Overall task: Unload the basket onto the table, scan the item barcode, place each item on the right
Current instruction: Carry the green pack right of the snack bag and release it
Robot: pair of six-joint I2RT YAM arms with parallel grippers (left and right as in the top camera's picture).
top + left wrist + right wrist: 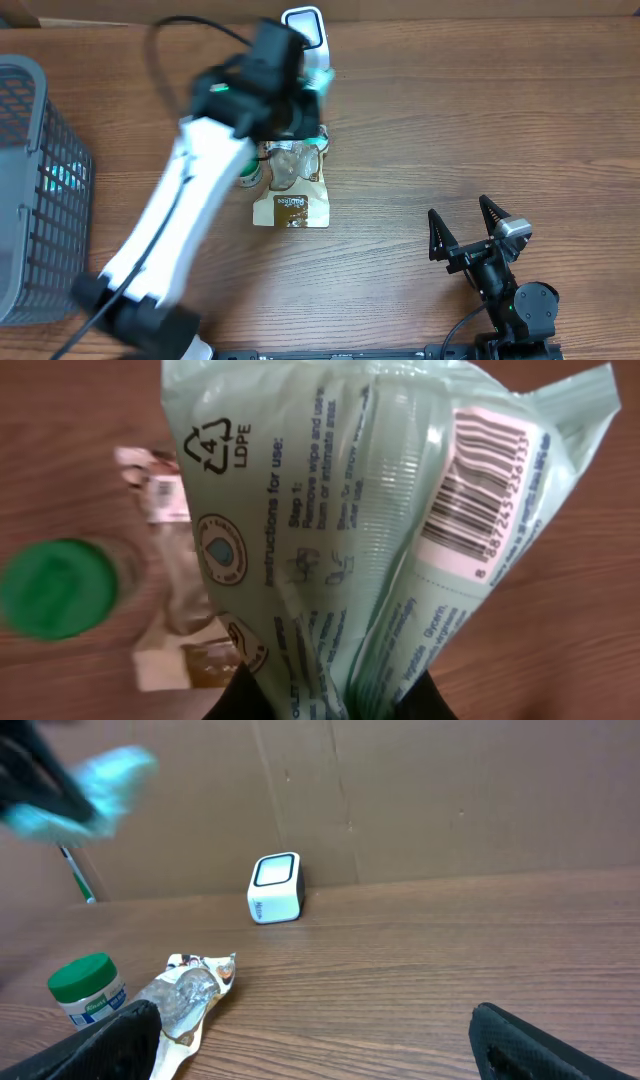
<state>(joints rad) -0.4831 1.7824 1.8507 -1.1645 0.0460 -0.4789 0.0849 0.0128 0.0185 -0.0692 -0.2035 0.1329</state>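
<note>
Wipes packet (300,510) is pinched tight in the left hand (330,705) near the scanner (305,25), probably to aim its barcode (480,480) there; right hand (467,232) sits wide open, well apart.

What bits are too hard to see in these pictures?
- Wipes packet, right wrist view: smeared by motion blur.
- Basket, overhead: cut off by the left edge; contents hidden behind its mesh.
- Green-capped bottle, overhead: mostly covered by the left arm.
- Brown pouch, left wrist view: the packet hides most of it.

Pale green pouch (380,530), black barcode (478,490)
</note>
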